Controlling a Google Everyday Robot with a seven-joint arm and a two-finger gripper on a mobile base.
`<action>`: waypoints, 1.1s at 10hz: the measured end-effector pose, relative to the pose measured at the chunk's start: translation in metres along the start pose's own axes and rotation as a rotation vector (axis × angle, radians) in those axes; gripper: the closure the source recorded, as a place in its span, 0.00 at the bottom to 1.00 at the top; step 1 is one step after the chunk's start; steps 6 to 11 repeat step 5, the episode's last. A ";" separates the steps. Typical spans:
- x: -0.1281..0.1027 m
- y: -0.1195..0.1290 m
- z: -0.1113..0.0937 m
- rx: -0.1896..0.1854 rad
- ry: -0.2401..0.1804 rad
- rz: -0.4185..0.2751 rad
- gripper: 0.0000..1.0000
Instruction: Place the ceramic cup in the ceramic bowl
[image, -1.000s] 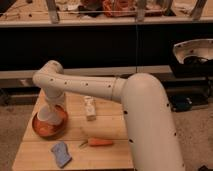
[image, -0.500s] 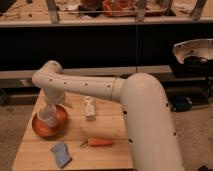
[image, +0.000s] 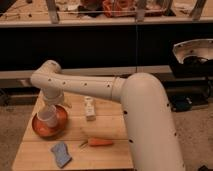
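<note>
Near edge of the wooden table (image: 107, 127): a blue-grey cloth (image: 60, 153) lies crumpled at near left, and just right of it an orange carrot (image: 97, 142) lies flat, pointing left-right.

Next back, left side: the ceramic bowl (image: 40, 131), wide, shallow, round, glossy orange-brown, w/ rim showing all round the near side. The ceramic cup (image: 49, 117) is plain white, no handle, narrowing a bit toward its base, mouth tipped toward the viewer. It sits inside the bowl's outline, over its middle.

The pincer (image: 52, 104) is directly above and behind the cup, at the end of the white arm (image: 100, 90) that reaches across from the right w/ its elbow bulking up at near right. The cup's top meets the wrist end, but pincer is open, though any contact with the cup is hidden by the wrist.

Mid-table, right of the bowl and well apart from it: a small white bottle (image: 89, 107) w/ narrow neck, upright.

Far: dark shelf unit (image: 100, 47) behind the table; cluttered top shelf, contents too blurred to name.
</note>
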 end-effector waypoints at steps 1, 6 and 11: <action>0.000 -0.002 -0.002 0.000 0.003 -0.001 0.20; 0.000 -0.005 -0.004 0.001 0.008 -0.005 0.20; 0.000 -0.005 -0.004 0.001 0.008 -0.005 0.20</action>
